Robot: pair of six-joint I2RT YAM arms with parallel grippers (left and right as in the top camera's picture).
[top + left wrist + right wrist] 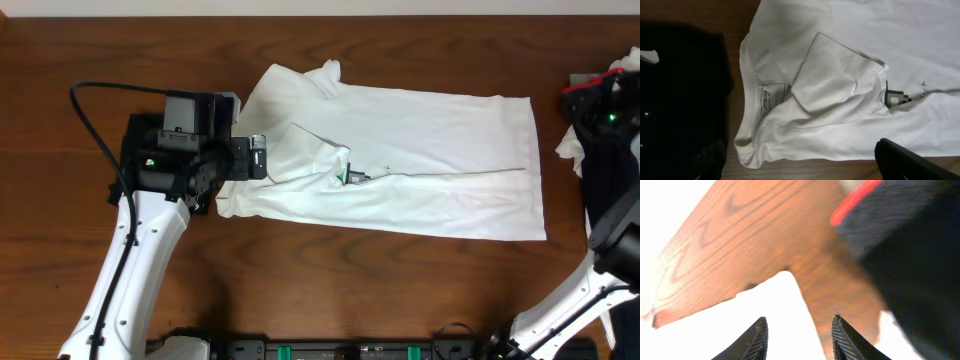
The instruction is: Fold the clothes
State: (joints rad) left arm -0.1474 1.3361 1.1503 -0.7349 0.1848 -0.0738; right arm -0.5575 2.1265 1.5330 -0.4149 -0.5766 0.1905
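Our left gripper (252,157) stands with its jaws wide apart and holds nothing; it hangs over the collar end of the white T-shirt (430,160). The T-shirt lies flat across the middle of the table (300,290), one sleeve folded inward, so that only a corner of the green print (894,97) shows beside it. The neck label (771,95) is visible inside the collar. Our right gripper (800,327) has its jaws partly apart, empty, above a white cloth edge and bare wood. Beside it lies a black garment (905,250) with a red edge, part of the pile at the right end of the table.
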